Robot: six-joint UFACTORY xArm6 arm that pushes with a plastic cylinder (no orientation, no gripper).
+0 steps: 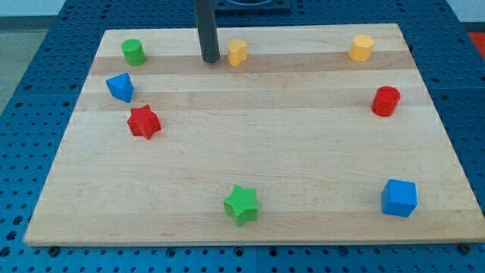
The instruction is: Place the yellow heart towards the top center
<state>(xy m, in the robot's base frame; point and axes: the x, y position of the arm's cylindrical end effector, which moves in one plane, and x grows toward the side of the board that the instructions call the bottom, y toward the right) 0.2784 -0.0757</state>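
Nearest the camera sits the green star (242,205), close to the bottom edge of the desk (250,152), and we place everything else from the yellow heart (238,52).

We see the yellow heart near the desk's top edge, just to the left of its middle. Our tip (210,60) stands just beside the heart on the view's left, close but apparently not touching. We carry no hand at all, only the rod, so nothing is grasped or released.

Farther to the heart's left is the green cylinder (134,51); below and left of the heart lie the blue block (120,87), whose shape we cannot make out, and the red star (143,121). Well to the heart's right sits a 2nd yellow block (362,48), roughly hexagonal, with the red cylinder (386,101) below that and the blue cube (399,198) far down to the right.

We judge the task nearly done: the heart already lies in the top band. What seems left is 1 short push toward the view's right.
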